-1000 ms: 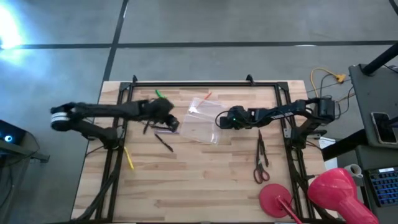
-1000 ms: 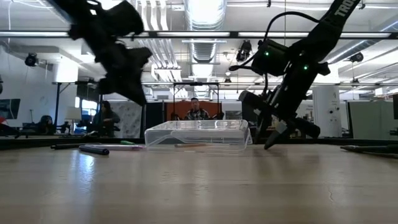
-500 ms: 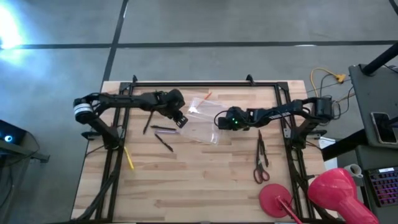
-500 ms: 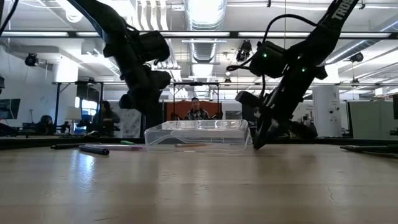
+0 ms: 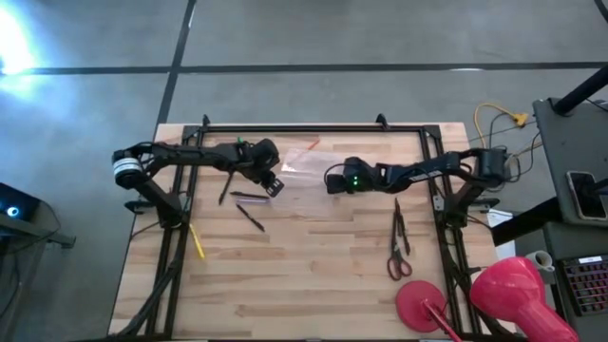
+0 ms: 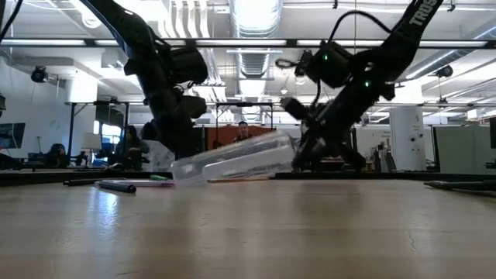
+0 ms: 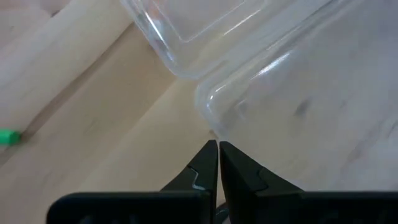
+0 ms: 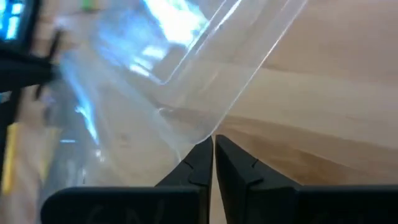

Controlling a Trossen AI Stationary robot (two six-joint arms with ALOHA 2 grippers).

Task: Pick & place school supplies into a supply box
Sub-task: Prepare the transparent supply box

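The clear supply box lies between both grippers and is tilted: its left end rests on the table and its right end is raised. My left gripper is shut at the box's left corner. My right gripper is shut at its right side. Dark pens, a yellow pen and a green pen lie flat on the table to the left. The red-handled scissors lie to the right. My left gripper pinches the rim at the box's rounded corner between its fingertips, coming from the table's left and slanting down. That end of the box stays on the table. My right gripper pinches the box's rim at a rounded corner, coming from the table's right. The held end is lifted clear and the box slopes down to its left.
A black metal frame borders the table's far edge and sides. A pink round disc and a pink rounded object sit at the near right corner. A small orange item lies beyond the box. Bare wood stretches across the near half.
My left gripper has lowered to the box's left corner. My right gripper has shifted toward the table's left and far edge and has risen. The box's right end has lifted, so the box is tipped, while its left end has stayed on the table.
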